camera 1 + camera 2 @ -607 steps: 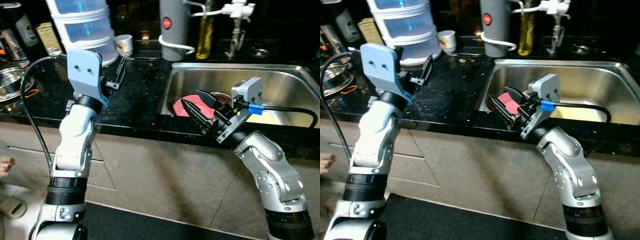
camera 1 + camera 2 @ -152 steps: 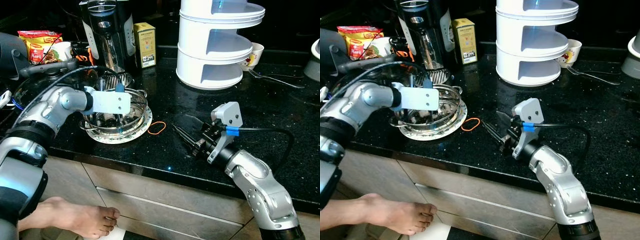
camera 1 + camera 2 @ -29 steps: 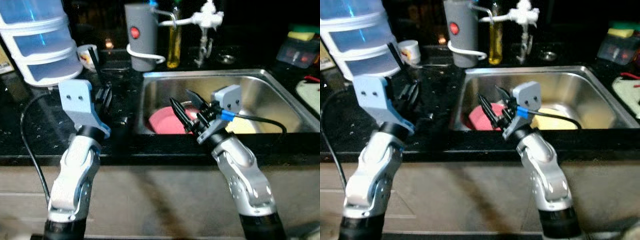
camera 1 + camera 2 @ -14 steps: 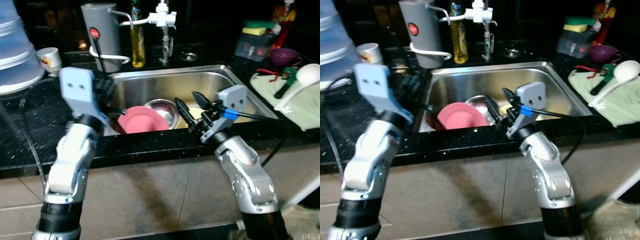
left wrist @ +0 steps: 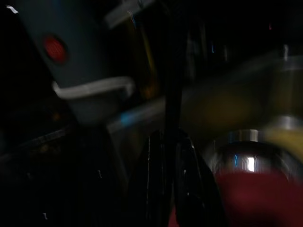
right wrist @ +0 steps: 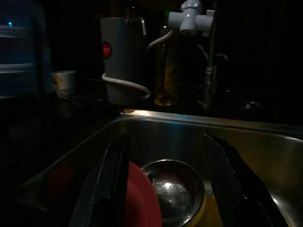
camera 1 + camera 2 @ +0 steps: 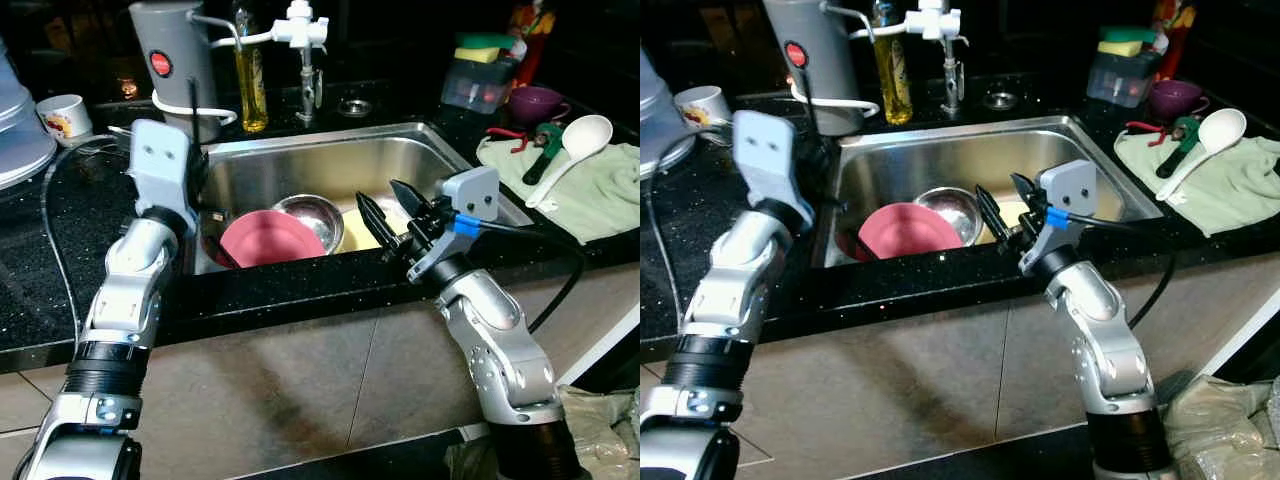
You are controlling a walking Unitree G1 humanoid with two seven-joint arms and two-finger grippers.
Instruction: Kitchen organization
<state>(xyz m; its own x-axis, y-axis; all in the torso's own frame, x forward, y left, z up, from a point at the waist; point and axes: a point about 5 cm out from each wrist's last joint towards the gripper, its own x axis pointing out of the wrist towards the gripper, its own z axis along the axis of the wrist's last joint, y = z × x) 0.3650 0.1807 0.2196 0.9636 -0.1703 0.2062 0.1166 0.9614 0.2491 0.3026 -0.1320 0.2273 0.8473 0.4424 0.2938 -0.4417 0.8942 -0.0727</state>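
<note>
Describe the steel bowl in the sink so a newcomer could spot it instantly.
Find the stainless sink set in the black countertop. On its floor, the steel bowl sits beside the pink plate, ahead of the right gripper. It is the only shiny round metal dish there.

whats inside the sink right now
The steel sink holds a pink plate, a small steel bowl beside it and something yellow on the bottom. The open right gripper covers part of the yellow thing, so what it is stays unclear.

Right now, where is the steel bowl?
In the head views, the steel bowl sits in the sink, just right of the pink plate and ahead of the right hand.
</note>
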